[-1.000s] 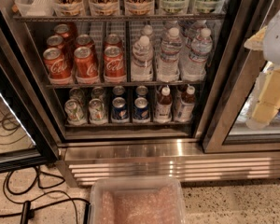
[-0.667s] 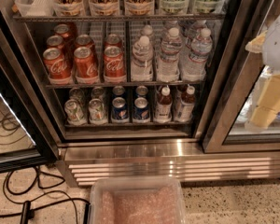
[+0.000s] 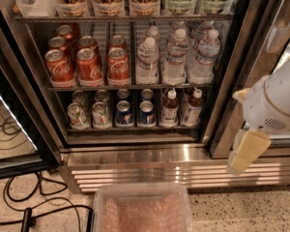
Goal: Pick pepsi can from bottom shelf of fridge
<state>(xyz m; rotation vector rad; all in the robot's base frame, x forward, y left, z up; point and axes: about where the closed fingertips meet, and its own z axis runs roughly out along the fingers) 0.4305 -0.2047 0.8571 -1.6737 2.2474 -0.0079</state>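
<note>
The fridge [image 3: 135, 156] stands open in front of me, its racks full of drinks. Two blue pepsi cans [image 3: 124, 113] stand upright side by side at the front middle of the bottom shelf [image 3: 135, 128], with more blue cans behind them. My gripper [image 3: 239, 129] hangs at the right, outside the fridge and in front of the right door frame. It is level with the bottom shelf and well to the right of the pepsi cans. It is open and empty, with one cream finger [image 3: 246, 152] pointing down.
Pale silver-green cans [image 3: 79, 115] stand left of the pepsi cans and small bottles [image 3: 169, 108] stand right of them. Red Coca-Cola cans [image 3: 89, 64] and water bottles [image 3: 175, 57] fill the rack above. A clear plastic bin [image 3: 142, 210] and black cables [image 3: 19, 210] lie on the floor.
My gripper has moved down and to the left, from beside the upper racks to the level of the bottom shelf. The drinks have not moved.
</note>
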